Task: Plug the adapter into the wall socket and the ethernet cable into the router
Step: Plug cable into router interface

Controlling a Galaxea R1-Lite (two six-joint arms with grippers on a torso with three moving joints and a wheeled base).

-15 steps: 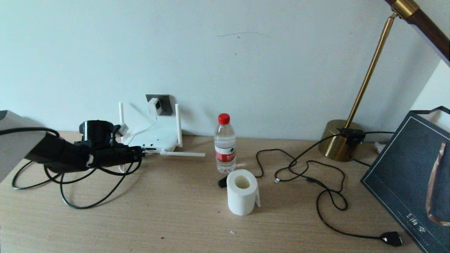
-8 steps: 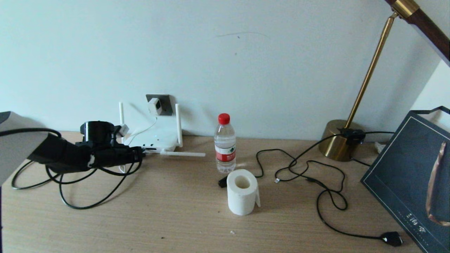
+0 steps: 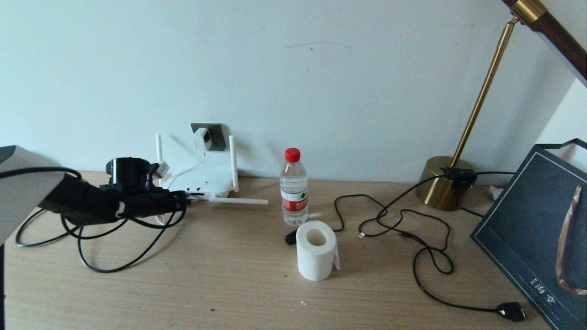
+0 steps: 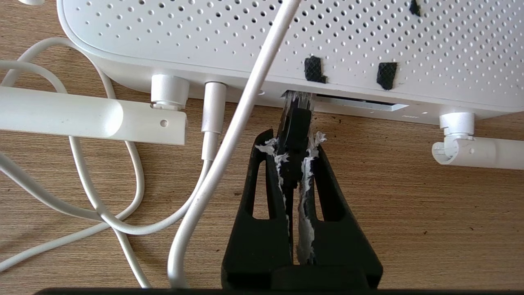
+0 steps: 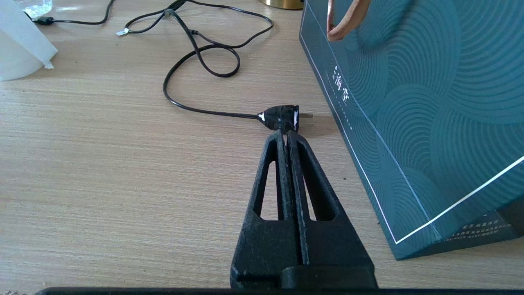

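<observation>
The white router (image 3: 204, 179) sits against the wall below the dark grey wall socket (image 3: 214, 133). The white adapter (image 3: 201, 138) sits in that socket, and its thin white cord (image 4: 229, 135) runs down to the router. My left gripper (image 3: 182, 200) is at the router's front edge, shut on the plug of the ethernet cable (image 4: 295, 123). The plug's clear tip sits in a port on the router (image 4: 245, 37). The black cable (image 3: 114, 266) loops over the table behind the left gripper (image 4: 292, 141). My right gripper (image 5: 285, 134) is shut and empty, low over the table at the right.
A water bottle (image 3: 293, 192) and a toilet roll (image 3: 315, 250) stand mid-table. A brass lamp base (image 3: 442, 183) is at the back right. Its black cord (image 3: 426, 256) ends in a black plug (image 5: 280, 116) just beyond my right fingertips. A dark gift bag (image 3: 536, 229) stands on the right.
</observation>
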